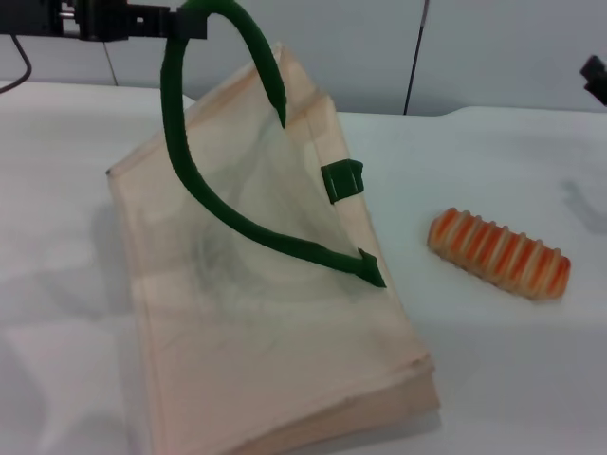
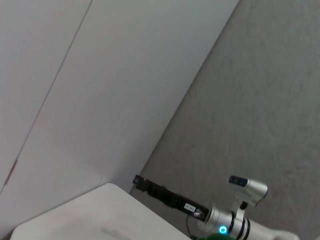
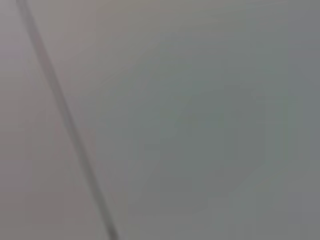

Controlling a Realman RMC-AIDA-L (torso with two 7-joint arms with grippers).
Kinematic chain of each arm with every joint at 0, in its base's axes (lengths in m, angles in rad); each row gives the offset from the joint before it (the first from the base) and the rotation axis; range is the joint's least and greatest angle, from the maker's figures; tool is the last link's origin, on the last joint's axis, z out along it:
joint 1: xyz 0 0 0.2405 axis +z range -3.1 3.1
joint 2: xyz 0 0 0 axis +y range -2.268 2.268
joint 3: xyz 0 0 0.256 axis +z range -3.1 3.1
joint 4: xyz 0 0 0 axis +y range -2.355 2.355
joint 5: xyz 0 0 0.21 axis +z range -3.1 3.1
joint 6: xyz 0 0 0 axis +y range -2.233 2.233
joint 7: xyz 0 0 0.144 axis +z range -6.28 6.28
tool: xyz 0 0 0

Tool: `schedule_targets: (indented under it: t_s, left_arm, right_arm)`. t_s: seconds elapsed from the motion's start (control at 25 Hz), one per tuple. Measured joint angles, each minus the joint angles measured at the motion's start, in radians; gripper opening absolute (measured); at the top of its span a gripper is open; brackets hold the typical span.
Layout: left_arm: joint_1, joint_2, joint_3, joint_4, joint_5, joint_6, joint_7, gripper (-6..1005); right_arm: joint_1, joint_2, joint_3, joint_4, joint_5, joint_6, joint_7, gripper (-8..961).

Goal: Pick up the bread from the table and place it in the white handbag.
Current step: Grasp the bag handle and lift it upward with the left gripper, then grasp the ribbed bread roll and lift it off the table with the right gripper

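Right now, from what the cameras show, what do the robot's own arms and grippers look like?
Little of them shows. In the head view the left gripper is black, boxy hardware by the green handle, with a thin black cable trailing off it. The right gripper is only a small black tip at the frame edge. The left wrist view shows the other arm far off: silver-white rounded joints, a glowing blue-green ring light and a slim black bar.
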Motion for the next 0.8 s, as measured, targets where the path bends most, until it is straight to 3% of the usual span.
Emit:
schedule_targets:
  t_s: [0.28,0.4,0.6,0.8]
  left_arm:
    - [0.004,-0.002,0.000,0.000,0.003,-0.004,0.000,153]
    - [0.014,-0.001,0.000,-0.004,0.004,-0.004,-0.005,154]
    - [0.032,-0.002,0.000,-0.006,0.016,-0.009,-0.009,156]
    - [0.042,-0.007,0.000,-0.008,0.017,-0.013,-0.011,158]
  right_arm:
    - [0.011,-0.041,-0.027,-0.304,-0.609,0.036,0.416,893]
    - [0.015,-0.036,-0.027,-0.390,-0.775,0.134,0.474,893]
    - [0.023,-0.010,-0.026,-0.535,-1.009,0.276,0.527,893]
    - [0.044,0.006,-0.028,-0.602,-1.136,0.377,0.537,893]
